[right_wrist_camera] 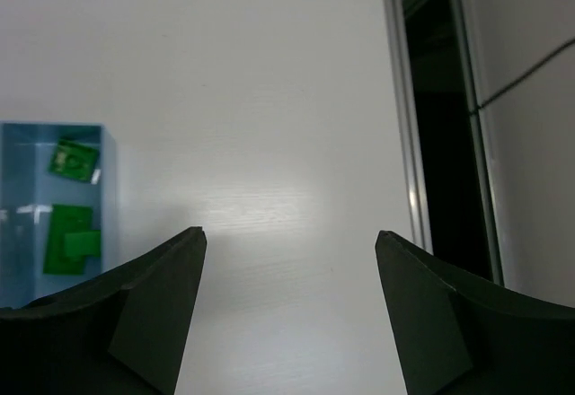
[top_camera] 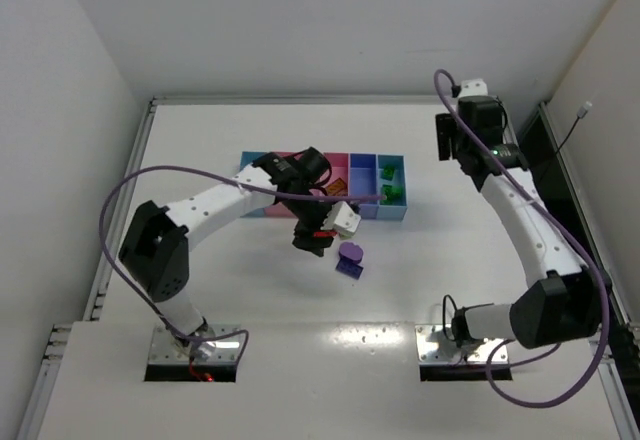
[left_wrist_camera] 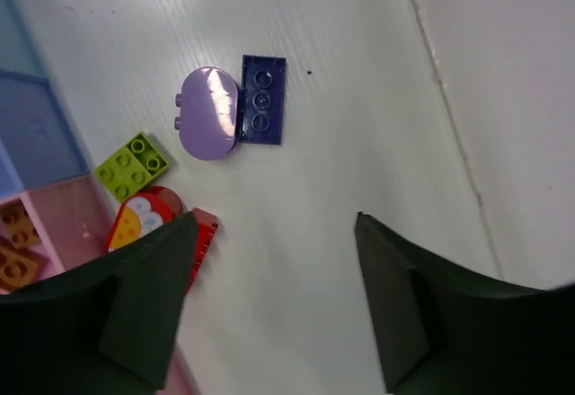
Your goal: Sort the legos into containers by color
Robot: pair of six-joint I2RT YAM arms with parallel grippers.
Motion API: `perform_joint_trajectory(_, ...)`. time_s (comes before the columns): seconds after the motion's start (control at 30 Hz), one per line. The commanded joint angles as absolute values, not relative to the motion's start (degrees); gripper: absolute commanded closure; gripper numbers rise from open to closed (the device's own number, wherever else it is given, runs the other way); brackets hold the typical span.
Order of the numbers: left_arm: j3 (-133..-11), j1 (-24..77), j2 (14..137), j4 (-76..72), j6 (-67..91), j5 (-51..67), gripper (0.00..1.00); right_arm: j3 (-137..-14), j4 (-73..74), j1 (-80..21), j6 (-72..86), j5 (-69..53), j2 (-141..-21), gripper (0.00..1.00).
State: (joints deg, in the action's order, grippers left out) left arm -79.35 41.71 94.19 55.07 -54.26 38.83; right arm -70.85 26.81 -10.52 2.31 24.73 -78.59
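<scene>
The left hand [left_wrist_camera: 277, 224] is being held over the tabletop [left_wrist_camera: 359, 72] just in front of the containers [top_camera: 385, 210], its jaws spread wide with nothing between them. It is apparently being aimed at the loose pieces lying ahead. A round purple piece [left_wrist_camera: 211, 112] is touching a dark purple brick [left_wrist_camera: 263, 99], with a yellow-green brick [left_wrist_camera: 133, 163] nearby. A red piece [left_wrist_camera: 144, 220] is being partly hidden by one finger. Orange bricks [left_wrist_camera: 18, 267] are being housed in a pink bin [left_wrist_camera: 63, 224]. The right hand [right_wrist_camera: 289, 238] is being held well off to the side, likewise wide and empty, probably so that the left arm is not being obstructed. Green bricks [right_wrist_camera: 70, 238] are being housed in the light blue end bin [right_wrist_camera: 106, 179].
</scene>
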Motion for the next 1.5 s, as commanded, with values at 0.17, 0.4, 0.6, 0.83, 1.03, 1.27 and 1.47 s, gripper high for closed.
perform_joint_trajectory(0.17, -82.43, 45.70, 100.80, 50.36, -79.88, 31.82, 0.37, -65.75, 30.59, -4.05, 2.02, 25.40, -67.86, 0.21)
perform_joint_trajectory(0.4, -85.79, 47.10, 106.52, 48.70, -87.36, 32.61, 0.38, -63.81, 31.11, -0.62, 2.64, 23.56, -66.01, 0.21)
perform_joint_trajectory(0.6, -82.62, 48.78, 108.01, 43.15, -89.99, 29.63, 0.31, -63.19, 31.11, 0.53, 2.64, 21.36, -65.48, 0.21)
perform_joint_trajectory(0.83, -82.62, 48.78, 110.56, 41.93, -90.53, 29.00, 0.22, -62.14, 29.89, 2.10, 3.25, 19.08, -65.48, 0.21)
perform_joint_trajectory(1.03, -83.14, 48.78, 112.41, 41.92, -91.67, 28.48, 0.22, -62.14, 29.88, 2.64, 3.25, 18.54, -65.48, 0.21)
perform_joint_trajectory(1.27, -86.65, 47.73, 116.54, 41.92, -92.20, 28.48, 0.23, -62.14, 29.88, 3.16, 3.25, 17.49, -65.48, 0.21)
perform_joint_trajectory(1.47, -90.96, 47.20, 119.52, 44.12, -92.81, 28.48, 0.25, -61.61, 29.36, 3.69, 3.25, 16.44, -65.48, 0.21)
